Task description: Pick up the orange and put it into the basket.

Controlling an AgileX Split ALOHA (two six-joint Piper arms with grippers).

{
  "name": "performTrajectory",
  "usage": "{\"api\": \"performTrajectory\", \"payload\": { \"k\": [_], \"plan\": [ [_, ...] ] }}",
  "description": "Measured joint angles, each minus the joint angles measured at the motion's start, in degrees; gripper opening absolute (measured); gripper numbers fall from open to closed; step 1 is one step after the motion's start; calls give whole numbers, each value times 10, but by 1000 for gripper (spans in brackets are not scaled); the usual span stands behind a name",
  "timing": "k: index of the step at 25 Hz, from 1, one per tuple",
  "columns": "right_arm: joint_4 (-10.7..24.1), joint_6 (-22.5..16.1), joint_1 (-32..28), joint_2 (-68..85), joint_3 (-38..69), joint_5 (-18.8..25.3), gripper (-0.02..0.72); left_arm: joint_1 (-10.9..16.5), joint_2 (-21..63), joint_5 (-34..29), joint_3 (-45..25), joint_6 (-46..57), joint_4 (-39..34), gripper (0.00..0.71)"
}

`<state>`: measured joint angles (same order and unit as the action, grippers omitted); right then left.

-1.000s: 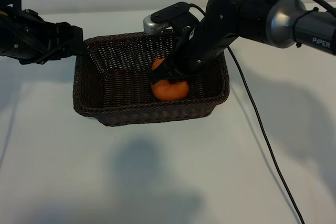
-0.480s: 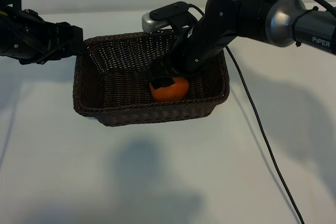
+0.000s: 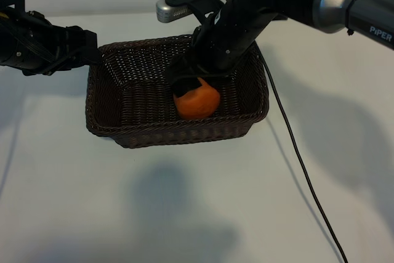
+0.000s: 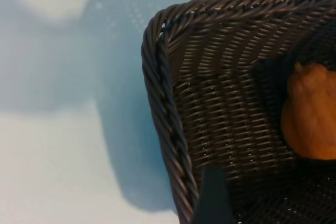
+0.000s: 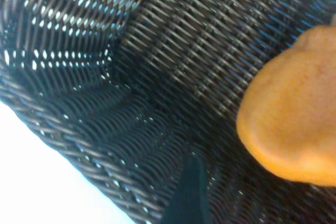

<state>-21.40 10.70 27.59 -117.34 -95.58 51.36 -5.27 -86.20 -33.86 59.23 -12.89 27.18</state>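
The orange (image 3: 197,101) lies on the floor of the dark woven basket (image 3: 178,137), towards its right half. My right gripper (image 3: 192,78) hangs just above the orange, open, with nothing held. In the right wrist view one dark finger (image 5: 190,192) shows over the basket's weave (image 5: 79,129), apart from the orange (image 5: 294,119). My left gripper (image 3: 93,53) is open at the basket's far left corner. In the left wrist view one finger (image 4: 211,195) sits just inside the braided rim (image 4: 163,108), with the orange (image 4: 311,121) farther in.
The right arm's black cable (image 3: 295,146) trails across the white table to the right of the basket. Bare table lies in front of the basket and on both sides of it.
My right gripper has opened and let go of the orange, then risen a little. The orange now rests in the basket. The left arm has not moved.
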Motion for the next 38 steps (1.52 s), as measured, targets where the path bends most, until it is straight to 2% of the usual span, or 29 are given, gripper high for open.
{"api": "performTrajectory", "payload": {
  "k": [9, 14, 21, 38],
  "plan": [
    [127, -65, -2, 75, -7, 56, 610, 0, 0, 0, 0, 0, 0, 590],
    [169, -83, -2, 113, -7, 102, 602, 0, 0, 0, 0, 0, 0, 590],
    [239, -103, -5, 141, -7, 139, 601, 0, 0, -1, 0, -2, 0, 590],
    [243, -115, -22, 143, -4, 146, 599, 0, 0, -1, 0, -3, 0, 589]
  ]
}}
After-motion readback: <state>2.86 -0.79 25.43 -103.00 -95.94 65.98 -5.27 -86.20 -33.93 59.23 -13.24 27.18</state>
